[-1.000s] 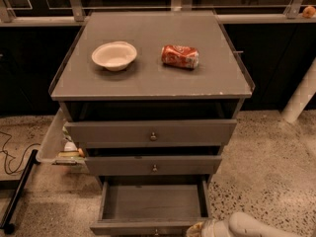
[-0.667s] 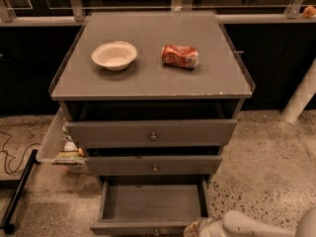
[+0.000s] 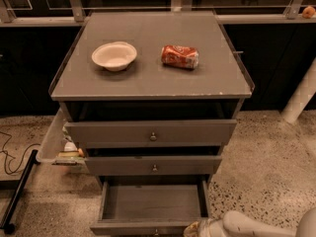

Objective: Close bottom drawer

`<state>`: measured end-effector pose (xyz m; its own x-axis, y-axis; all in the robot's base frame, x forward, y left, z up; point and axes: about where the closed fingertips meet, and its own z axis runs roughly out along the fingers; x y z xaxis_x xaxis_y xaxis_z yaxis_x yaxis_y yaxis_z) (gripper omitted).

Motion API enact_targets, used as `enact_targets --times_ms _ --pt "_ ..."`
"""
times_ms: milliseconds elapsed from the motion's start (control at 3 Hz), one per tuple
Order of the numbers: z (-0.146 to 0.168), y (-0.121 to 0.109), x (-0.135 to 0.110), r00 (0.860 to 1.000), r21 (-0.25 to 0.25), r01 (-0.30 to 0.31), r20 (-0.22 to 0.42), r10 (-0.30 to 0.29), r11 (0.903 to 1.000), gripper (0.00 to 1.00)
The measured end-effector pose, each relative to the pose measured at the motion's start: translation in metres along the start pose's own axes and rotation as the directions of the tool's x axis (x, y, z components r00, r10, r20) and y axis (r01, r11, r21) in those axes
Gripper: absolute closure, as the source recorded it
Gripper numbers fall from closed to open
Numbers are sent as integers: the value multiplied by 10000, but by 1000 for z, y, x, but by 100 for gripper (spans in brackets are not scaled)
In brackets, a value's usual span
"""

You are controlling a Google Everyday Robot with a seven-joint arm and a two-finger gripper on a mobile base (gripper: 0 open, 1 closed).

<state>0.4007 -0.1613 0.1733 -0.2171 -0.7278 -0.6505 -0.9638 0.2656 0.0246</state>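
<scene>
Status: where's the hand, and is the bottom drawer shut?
Hand at bottom drawer front, right corner. Drawer pulled well out, not closed. Nothing seen blocking it.

Speckled stone floor [image 3: 266, 152] all round. Grey cabinet [image 3: 148, 78] mid-scene, dark panels [image 3: 276, 58] behind it. Pale ledge [image 3: 266, 19] w/ metal posts [image 3: 74, 1] along far side. White post [image 3: 301, 95] at right. Black cable [image 3: 7, 152] + black bar [image 3: 17, 196] on floor, near left. Dim warm light. Only the gripper [image 3: 197, 228] at near edge, right of centre.

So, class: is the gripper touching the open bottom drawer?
Cannot tell. In the camera view the gripper sits by the front right corner of the bottom drawer; neither contact nor gap shows plainly.
</scene>
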Motion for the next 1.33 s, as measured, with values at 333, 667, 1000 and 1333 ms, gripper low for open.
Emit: enact_targets --times_ms 333,667,1000,1333 --pt "0 0 0 10000 -1 0 0 0 10000 34" --pt "0 0 0 10000 -1 0 1 0 10000 11" --pt "0 0 0 10000 -1 1 2 -1 10000 0" --pt "1 -15 2 9997 99 89 217 -91 9999 0"
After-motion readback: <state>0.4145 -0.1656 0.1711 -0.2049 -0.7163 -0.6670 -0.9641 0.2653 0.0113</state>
